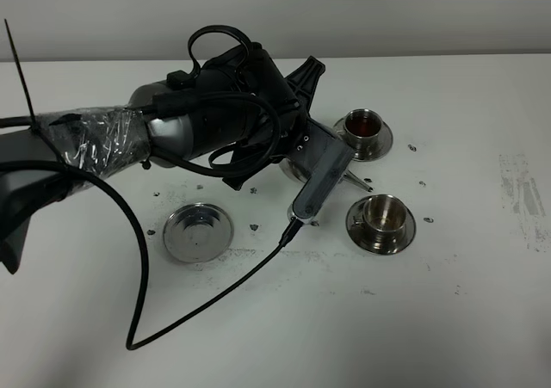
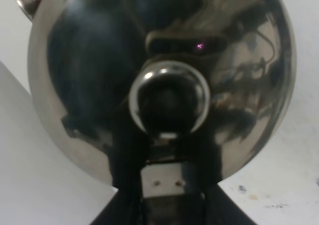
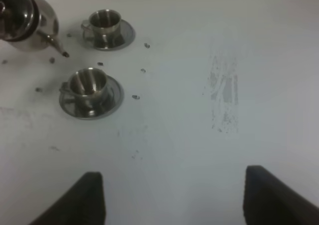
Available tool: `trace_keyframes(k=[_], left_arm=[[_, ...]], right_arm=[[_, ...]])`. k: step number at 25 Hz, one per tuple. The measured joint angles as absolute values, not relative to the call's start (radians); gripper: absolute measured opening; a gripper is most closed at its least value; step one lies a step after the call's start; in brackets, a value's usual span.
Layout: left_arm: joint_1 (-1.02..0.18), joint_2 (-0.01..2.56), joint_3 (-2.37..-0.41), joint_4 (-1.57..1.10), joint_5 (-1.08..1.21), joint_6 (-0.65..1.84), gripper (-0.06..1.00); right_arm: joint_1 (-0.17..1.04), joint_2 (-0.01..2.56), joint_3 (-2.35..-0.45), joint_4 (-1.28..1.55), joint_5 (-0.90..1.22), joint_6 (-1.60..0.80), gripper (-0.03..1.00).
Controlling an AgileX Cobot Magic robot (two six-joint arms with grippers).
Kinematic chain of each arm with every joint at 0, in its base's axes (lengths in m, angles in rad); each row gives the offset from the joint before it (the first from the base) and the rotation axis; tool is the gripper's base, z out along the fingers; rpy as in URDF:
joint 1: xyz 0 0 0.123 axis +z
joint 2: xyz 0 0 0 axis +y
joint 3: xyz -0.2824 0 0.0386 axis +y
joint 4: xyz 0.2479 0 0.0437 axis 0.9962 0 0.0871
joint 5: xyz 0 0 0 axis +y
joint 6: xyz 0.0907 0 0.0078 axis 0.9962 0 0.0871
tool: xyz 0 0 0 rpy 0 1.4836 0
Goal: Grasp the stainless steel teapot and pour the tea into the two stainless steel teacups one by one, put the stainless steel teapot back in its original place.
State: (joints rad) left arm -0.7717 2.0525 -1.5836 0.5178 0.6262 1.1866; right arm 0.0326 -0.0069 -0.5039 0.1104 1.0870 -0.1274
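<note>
Right hand (image 3: 174, 177) first, since it wasn't doing anything. It hung over bare table (image 1: 448, 319) with its fingers spread wide and nothing between them, well apart from the cups. My guess is it was parked there to stay out of the pouring arm's way.

Closest in the overhead shot was the empty saucer (image 1: 199, 231), at about 8 o'clock from the teapot (image 3: 22, 20). It was bare because that's the pot's home spot, so it has to stay free for the put-back at the end.

Next came the near cup (image 1: 381, 218) on its own saucer, around 4 o'clock from the pot. The inside looked pale and I couldn't make out any tea in it, so I'd say this one had yet to get its pour.

The left hand (image 2: 165, 185) was reached in over the middle, clenched on the teapot at the handle end. The wrist view looked straight at the lid knob (image 2: 169, 103), but the pot was tipped, spout down. Holding it by the handle left the spout (image 1: 360, 180) free, pointing out toward 4 o'clock into the gap between the cups. The pot was lifted clear of the table.

Farthest back was the far cup (image 1: 363, 130), at about 2 o'clock, with dark reddish liquid inside. That one looked filled, so I'd call the job about halfway.
</note>
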Motion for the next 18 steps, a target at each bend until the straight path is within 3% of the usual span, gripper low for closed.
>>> trace_keyframes(k=[18], left_arm=[[-0.782, 2.052, -1.584, 0.539, 0.620, 1.187, 0.20]], right_arm=[[0.033, -0.007, -0.504, 0.110, 1.087, -0.127, 0.59]])
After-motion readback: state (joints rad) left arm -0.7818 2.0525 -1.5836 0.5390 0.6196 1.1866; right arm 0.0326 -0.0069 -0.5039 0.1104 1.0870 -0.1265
